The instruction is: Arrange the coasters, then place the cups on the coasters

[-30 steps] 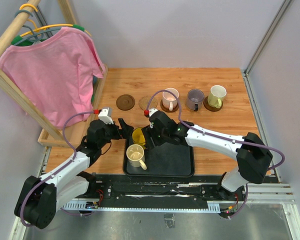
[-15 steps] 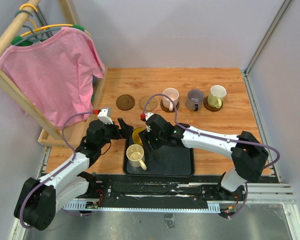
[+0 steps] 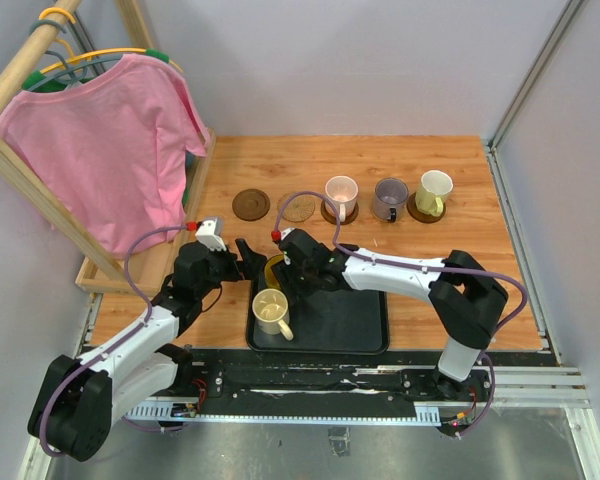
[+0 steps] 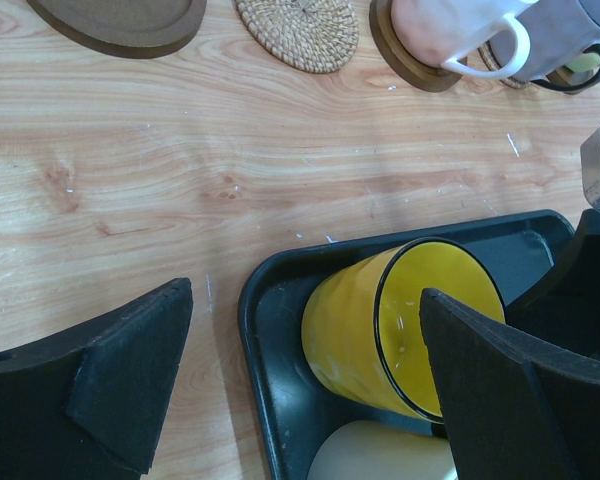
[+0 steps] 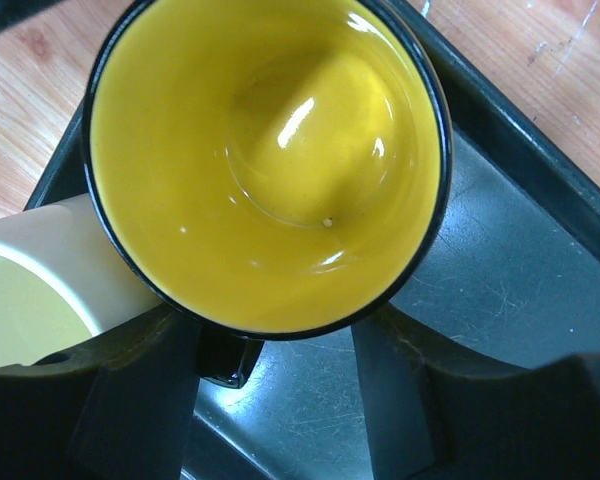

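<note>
A yellow cup [image 3: 276,268] stands in the far-left corner of the black tray [image 3: 350,318], with a cream cup [image 3: 270,310] just in front of it. My right gripper [image 3: 284,272] is down at the yellow cup [image 5: 265,160]. Its fingers [image 5: 140,390] are apart, one on each side of the black handle [image 5: 225,362], and the rim hides their tips. My left gripper [image 4: 305,300] hangs wide open at the tray's left rim. A dark coaster [image 3: 250,204] and a woven coaster [image 3: 298,208] are bare. Pink [image 3: 340,192], purple-grey [image 3: 388,194] and pale yellow-green [image 3: 433,188] cups stand on coasters.
A wooden rack [image 3: 40,190] with a pink shirt [image 3: 105,140] fills the left side, its base beside my left arm. Grey walls close off the back and the right.
My right gripper has slid left across the tray to the yellow cup, and its jaws have narrowed a little. The left arm has stayed where it was.
</note>
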